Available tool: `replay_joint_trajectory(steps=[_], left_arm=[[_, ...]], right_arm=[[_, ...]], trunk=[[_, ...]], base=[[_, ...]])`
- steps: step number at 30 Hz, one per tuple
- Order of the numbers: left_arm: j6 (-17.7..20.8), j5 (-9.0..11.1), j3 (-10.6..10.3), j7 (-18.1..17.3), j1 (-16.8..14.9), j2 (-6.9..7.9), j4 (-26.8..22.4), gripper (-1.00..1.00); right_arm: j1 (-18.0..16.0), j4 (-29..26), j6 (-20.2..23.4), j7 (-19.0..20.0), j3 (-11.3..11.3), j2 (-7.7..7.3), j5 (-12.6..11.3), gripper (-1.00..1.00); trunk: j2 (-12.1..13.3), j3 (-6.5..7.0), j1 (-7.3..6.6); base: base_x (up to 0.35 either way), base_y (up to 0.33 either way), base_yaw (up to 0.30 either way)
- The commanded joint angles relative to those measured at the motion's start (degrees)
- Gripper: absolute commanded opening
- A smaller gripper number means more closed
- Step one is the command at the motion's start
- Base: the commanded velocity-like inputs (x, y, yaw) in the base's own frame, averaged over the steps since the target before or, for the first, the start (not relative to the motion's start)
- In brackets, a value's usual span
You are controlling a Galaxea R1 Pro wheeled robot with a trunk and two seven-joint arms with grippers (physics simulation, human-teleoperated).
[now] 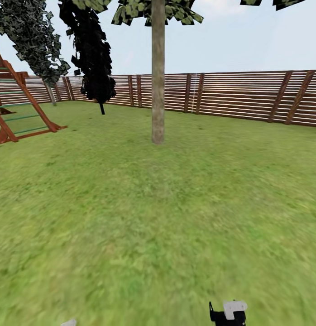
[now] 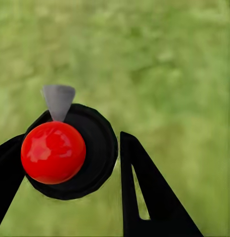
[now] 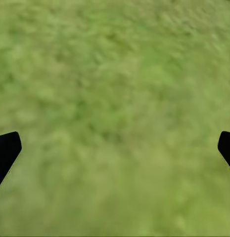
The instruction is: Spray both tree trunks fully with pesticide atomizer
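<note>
Closing on the trunk with sprayer in hand

Lawn [image 1: 131, 226] is open, fence [image 1: 248, 95] behind. Tree trunk [image 1: 158, 90] stands at 12 o'clock, well apart. Sprayer [image 2: 70, 153] looks clamped in left gripper [image 2: 70, 138]; right gripper [image 3: 115, 148] spread wide over grass. Drive near, aim the nozzle at 12, then sweep the trunk.

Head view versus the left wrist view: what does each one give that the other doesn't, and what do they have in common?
The head view adds the wide scene: a pale tree trunk, a black cypress-like tree, the slatted fence, a red-brown climbing frame, the sky, and at the bottom edge part of the right claw, black and light grey. The left wrist view adds a close-up: the left claw, its black fingers either side of a black disc carrying a glossy red ball and a grey cone. I cannot tell whether it is clamped. Both share the blurry green grass.
</note>
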Motion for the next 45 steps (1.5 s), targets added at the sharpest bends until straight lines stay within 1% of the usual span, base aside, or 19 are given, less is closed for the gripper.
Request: replay_joint_trajectory(steps=[1, 45], left_arm=[[-0.11, 0.06, -0.52, 0.48, -0.01, 0.03, -0.03, -1.0], [-0.11, 0.06, -0.57, 0.41, -0.01, 0.03, -0.03, -1.0]], right_arm=[[-0.03, 0.04, 0.03, -0.6, 0.43, -0.01, 0.29, 1.0], [-0.03, 0.04, 0.07, -0.51, 0.43, -0.01, 0.29, 1.0]], trunk=[[-0.02, -0.05, 0.03], [-0.02, -0.05, 0.03]], base=[[0.339, 0.0, 0.0], [0.339, 0.0, 0.0]])
